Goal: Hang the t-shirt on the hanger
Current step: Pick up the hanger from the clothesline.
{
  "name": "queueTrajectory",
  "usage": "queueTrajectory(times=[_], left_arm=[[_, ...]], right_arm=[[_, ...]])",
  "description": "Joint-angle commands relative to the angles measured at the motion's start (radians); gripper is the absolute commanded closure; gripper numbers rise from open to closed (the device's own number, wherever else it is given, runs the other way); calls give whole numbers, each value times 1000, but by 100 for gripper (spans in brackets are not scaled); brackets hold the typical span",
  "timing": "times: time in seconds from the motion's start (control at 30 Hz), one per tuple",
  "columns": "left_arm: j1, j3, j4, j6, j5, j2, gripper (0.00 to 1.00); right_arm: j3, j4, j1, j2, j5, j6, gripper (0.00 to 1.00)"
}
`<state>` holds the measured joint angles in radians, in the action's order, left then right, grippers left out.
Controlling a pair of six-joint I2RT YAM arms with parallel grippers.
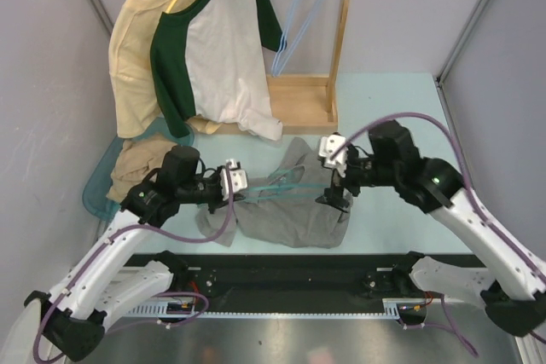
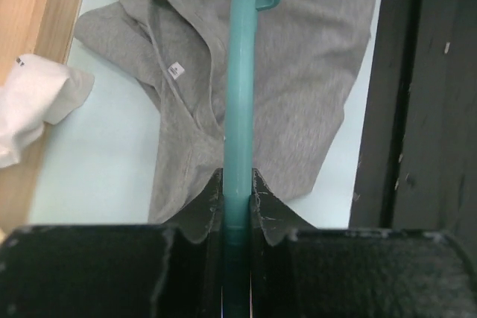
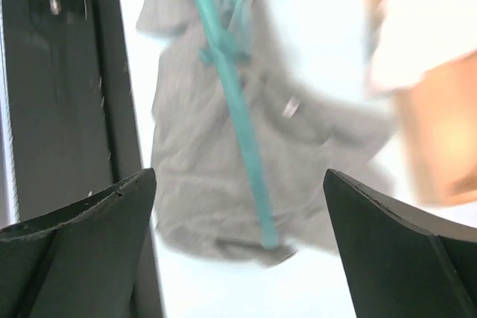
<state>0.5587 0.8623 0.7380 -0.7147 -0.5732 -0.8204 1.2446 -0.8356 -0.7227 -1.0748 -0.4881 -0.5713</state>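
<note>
Your left gripper (image 2: 237, 210) pinches the teal hanger (image 2: 240, 94) in narrow jaws above the grey t-shirt (image 2: 313, 72), lying crumpled on the surface (image 1: 384, 108). Your right gripper (image 3: 238, 184) hangs wide-jawed over it; take the hanger in those jaws first and hold it level

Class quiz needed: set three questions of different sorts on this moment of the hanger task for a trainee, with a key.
1. True or false: the left gripper is shut on the teal hanger.
2. The grey t-shirt is: A) draped over the right gripper; B) lying crumpled on the table; C) hanging clear of the table.
3. Fill in: the right gripper's jaws stand ____.
Key: 1 true; 2 B; 3 open.
</note>
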Motion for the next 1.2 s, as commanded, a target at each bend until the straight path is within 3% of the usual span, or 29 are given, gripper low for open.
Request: queueTrajectory(times=[0.0, 0.1, 0.23, 0.37, 0.47, 0.57, 0.6, 0.67, 0.93, 1.13, 1.17], left_arm=[[-56, -28, -210, 294, -241, 1, 100], [-57, -74, -290, 356, -249, 29, 100], [-57, -77, -295, 385, -266, 29, 100], [-56, -108, -327, 409, -258, 84, 100], [-56, -123, -322, 403, -251, 104, 100], [-56, -126, -315, 400, -249, 102, 100], [-56, -126, -315, 400, -249, 102, 100], [-56, -124, -315, 405, -249, 101, 100], [-57, -124, -359, 439, -252, 66, 100], [-56, -120, -361, 429, -249, 41, 100], [-56, -117, -359, 426, -249, 32, 99]], right_arm=[[-25, 165, -20, 119, -2, -34, 1], [56, 121, -96, 41, 69, -58, 0], [185, 73, -101, -83, 88, -53, 1], [269, -68, -81, -154, -23, -195, 0], [300, -100, -43, -226, -96, -186, 2], [332, -109, -15, -278, -162, -154, 19], [335, -109, -14, -286, -182, -151, 31], [334, -117, -14, -300, -198, -166, 39], [335, -186, -44, -347, -179, -260, 48], [355, -200, -46, -375, -181, -279, 67], [357, -201, -46, -378, -182, -277, 76]])
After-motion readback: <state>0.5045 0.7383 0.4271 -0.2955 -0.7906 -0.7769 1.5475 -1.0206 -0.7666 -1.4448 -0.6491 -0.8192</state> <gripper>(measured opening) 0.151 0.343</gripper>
